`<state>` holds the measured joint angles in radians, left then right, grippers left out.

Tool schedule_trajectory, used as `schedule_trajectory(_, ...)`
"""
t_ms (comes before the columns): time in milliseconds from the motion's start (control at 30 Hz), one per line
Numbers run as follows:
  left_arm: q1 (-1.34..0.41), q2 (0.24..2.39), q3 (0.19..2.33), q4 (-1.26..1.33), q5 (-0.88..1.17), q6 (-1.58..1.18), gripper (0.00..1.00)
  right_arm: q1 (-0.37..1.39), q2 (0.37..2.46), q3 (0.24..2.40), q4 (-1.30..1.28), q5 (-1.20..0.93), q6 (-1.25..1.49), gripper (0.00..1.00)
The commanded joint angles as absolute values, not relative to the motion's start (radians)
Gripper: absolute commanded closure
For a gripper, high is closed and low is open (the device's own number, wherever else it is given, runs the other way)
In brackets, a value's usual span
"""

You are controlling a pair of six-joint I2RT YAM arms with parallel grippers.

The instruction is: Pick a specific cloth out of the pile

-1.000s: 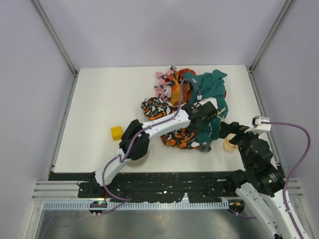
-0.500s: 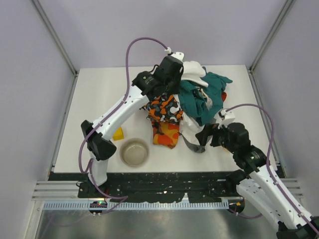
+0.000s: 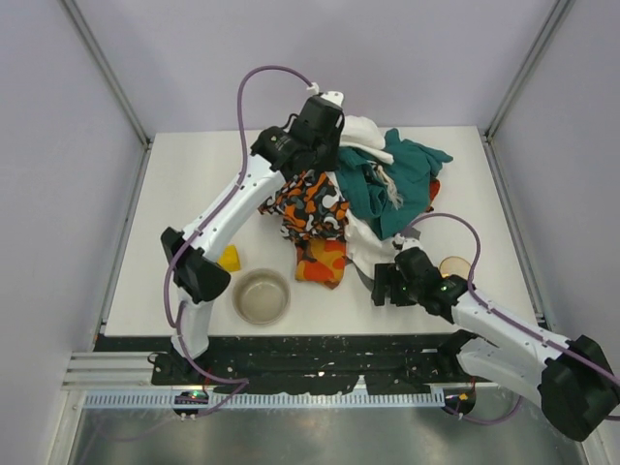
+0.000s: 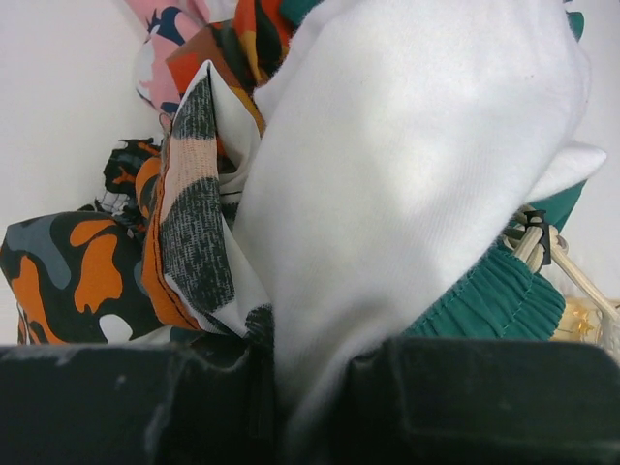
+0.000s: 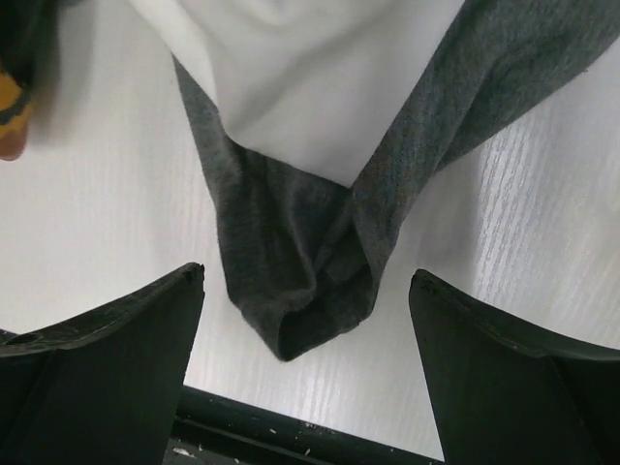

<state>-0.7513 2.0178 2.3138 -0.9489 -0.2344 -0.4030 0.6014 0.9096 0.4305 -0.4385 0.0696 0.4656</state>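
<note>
White worktop (image 3: 194, 194): left gripper (image 4: 310, 387) clamped on white cloth (image 4: 407, 174), holding pile (image 3: 387, 184) up; right gripper (image 5: 305, 291) spread wide, straddling grey cloth (image 5: 291, 242) tail. Next we reckon: pinch, pull free.

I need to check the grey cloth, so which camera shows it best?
Right wrist: the grey cloth fills the centre, its folded end clear below white fabric. The top view shows at most a sliver; the left wrist shows none.

Bare table (image 5: 87, 203) flanks the cloth (image 5: 300, 281), white cloth (image 5: 300, 87) draped over it
</note>
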Motion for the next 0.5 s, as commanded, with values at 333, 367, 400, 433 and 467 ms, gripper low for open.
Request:
schedule_trajectory(333, -0.742, 1.974, 2.260, -0.873, -0.402, -0.422, 1.00, 0.614, 0.984, 0.458, -0.264, -0.024, 0.451, 0.95)
schedule_trajectory(367, -0.741, 1.974, 2.240, -0.870, -0.403, -0.425, 1.00, 0.617, 0.933, 0.497, -0.303, -0.035, 0.431, 0.95)
schedule_trajectory(400, -0.742, 1.976, 2.218, -0.862, -0.394, -0.433, 1.00, 0.624, 0.896, 0.514, -0.328, -0.070, 0.422, 0.94)
schedule_trajectory(433, -0.742, 1.979, 2.189, -0.853, -0.378, -0.443, 1.00, 0.623, 0.828, 0.555, -0.365, -0.092, 0.399, 0.95)
schedule_trajectory(467, -0.742, 1.985, 2.146, -0.830, -0.361, -0.455, 1.00, 0.623, 0.769, 0.601, -0.388, -0.151, 0.387, 0.95)
